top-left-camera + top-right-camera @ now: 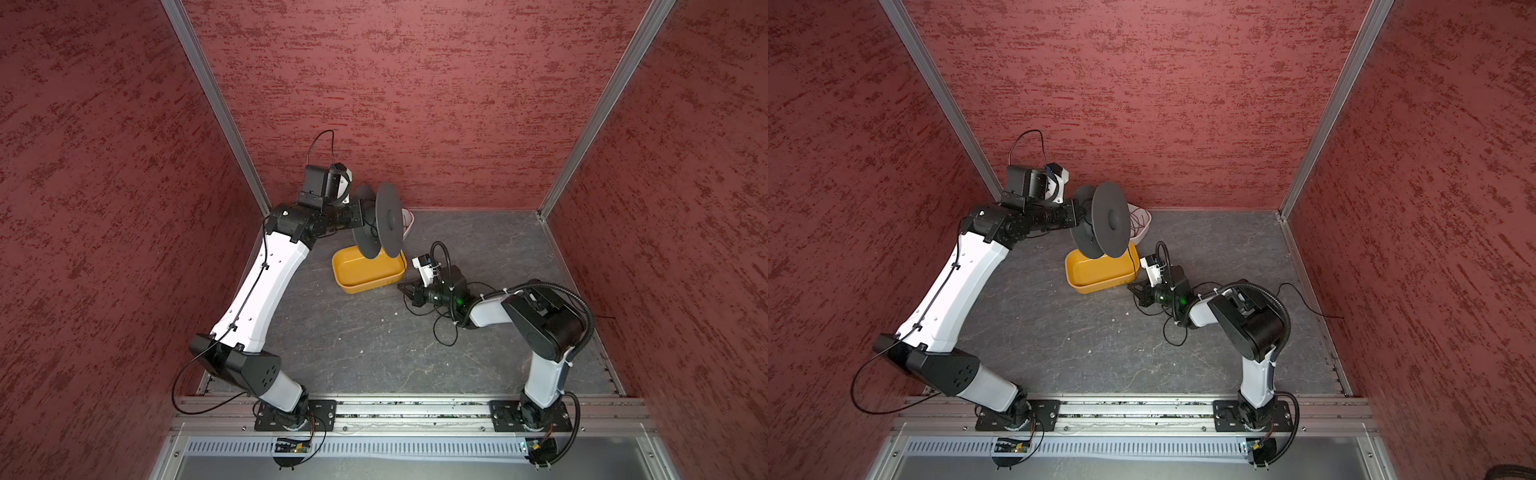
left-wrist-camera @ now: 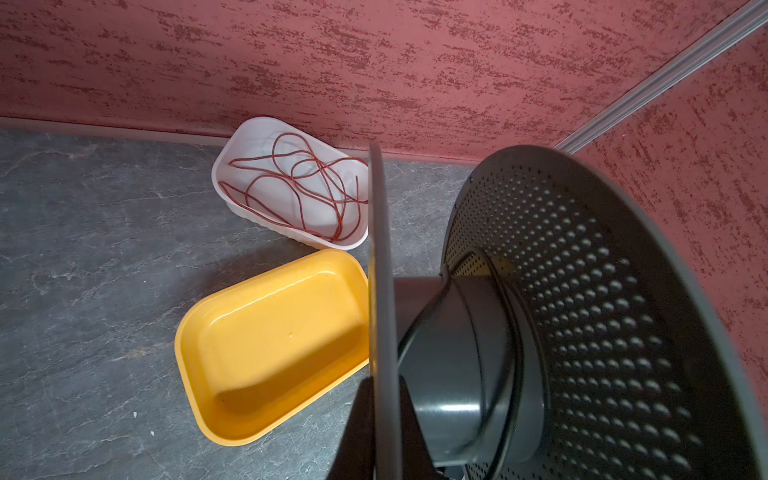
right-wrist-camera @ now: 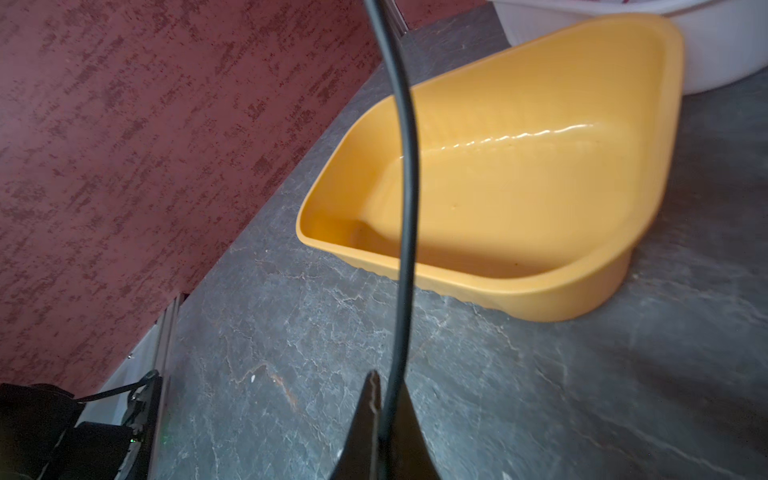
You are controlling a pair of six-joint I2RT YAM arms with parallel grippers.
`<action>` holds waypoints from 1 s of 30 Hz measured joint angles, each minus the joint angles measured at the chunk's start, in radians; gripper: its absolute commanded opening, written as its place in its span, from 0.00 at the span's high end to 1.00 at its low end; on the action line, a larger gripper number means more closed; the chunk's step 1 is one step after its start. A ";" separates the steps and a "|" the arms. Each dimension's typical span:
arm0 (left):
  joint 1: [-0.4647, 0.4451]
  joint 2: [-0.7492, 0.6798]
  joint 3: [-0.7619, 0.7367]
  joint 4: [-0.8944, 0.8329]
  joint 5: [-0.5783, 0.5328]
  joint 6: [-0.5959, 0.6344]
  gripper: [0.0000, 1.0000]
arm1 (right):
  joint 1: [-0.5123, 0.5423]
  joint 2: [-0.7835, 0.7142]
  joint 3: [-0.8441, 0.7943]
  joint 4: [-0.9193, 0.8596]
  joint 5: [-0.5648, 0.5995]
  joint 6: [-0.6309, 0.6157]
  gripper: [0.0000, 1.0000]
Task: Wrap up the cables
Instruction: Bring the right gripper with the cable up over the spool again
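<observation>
— Where is the black cable (image 3: 409, 187)?
— It is pinched tight in the right jaws, low over the desk (image 1: 353, 353) and just beside the yellow tray (image 1: 365, 286). From there the thin line climbs toward the black spool (image 1: 388, 218).
— And the spool?
— It hangs in the air above the yellow tray, clamped by the left jaws, with its flanges on edge.
— Anything else?
— A white tray (image 2: 232, 153) sits at the back wall, and a loose red cord (image 2: 291, 183) is tangled inside it.

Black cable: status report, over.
Right gripper shut on black cable, low beside yellow tray. Left gripper shut on spool, high over tray. Hub partly wound. Nothing seen blocking.
</observation>
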 measured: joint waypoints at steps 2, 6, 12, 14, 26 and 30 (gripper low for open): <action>0.010 0.000 -0.011 0.011 -0.005 -0.018 1.00 | 0.014 -0.021 -0.003 -0.046 0.037 -0.033 1.00; 0.019 0.000 -0.031 0.024 -0.044 -0.055 1.00 | 0.068 -0.068 0.012 -0.179 0.129 -0.125 1.00; 0.018 0.010 -0.035 0.030 -0.137 -0.093 1.00 | 0.163 -0.087 0.092 -0.357 0.242 -0.240 1.00; 0.014 0.021 -0.036 0.031 -0.169 -0.095 1.00 | 0.194 -0.087 0.124 -0.414 0.274 -0.276 1.00; -0.073 0.151 -0.061 0.043 -0.446 -0.068 1.00 | 0.343 -0.154 0.268 -0.652 0.385 -0.420 1.00; -0.121 0.192 -0.060 0.034 -0.555 -0.040 1.00 | 0.353 -0.192 0.319 -0.714 0.434 -0.426 1.00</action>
